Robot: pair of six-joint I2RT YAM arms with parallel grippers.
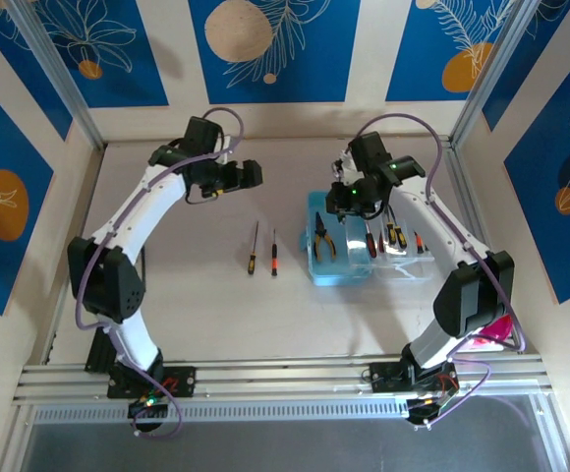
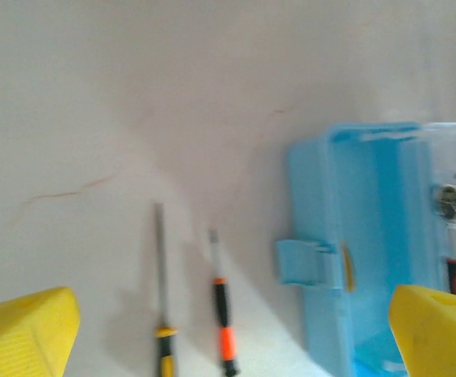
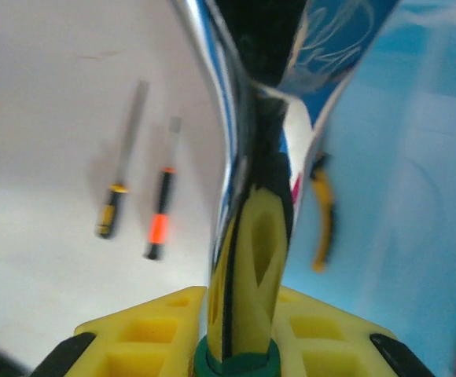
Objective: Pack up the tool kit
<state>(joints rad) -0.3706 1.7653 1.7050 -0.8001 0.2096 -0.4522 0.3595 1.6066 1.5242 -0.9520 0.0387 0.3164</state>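
Note:
The tool kit's light-blue case [image 1: 341,258] lies open right of centre, its clear lid [image 1: 403,264] folded out to the right. Yellow-handled pliers [image 1: 324,239] rest inside the case, and several tools [image 1: 393,234] lie on the lid. Two screwdrivers sit on the table left of the case: a yellow-black one [image 1: 253,248] and an orange-black one [image 1: 274,253]. My right gripper [image 1: 349,202] hovers over the case's far end, shut on a shiny chrome tool [image 3: 248,118] with a green collar. My left gripper [image 1: 251,175] stands open and empty behind the screwdrivers.
The left wrist view looks down on the yellow-black screwdriver [image 2: 163,314], the orange-black screwdriver [image 2: 224,314] and the case's latch [image 2: 300,261]. Walls close in the table at the back and on both sides. A pink object [image 1: 491,334] lies by the right arm's base.

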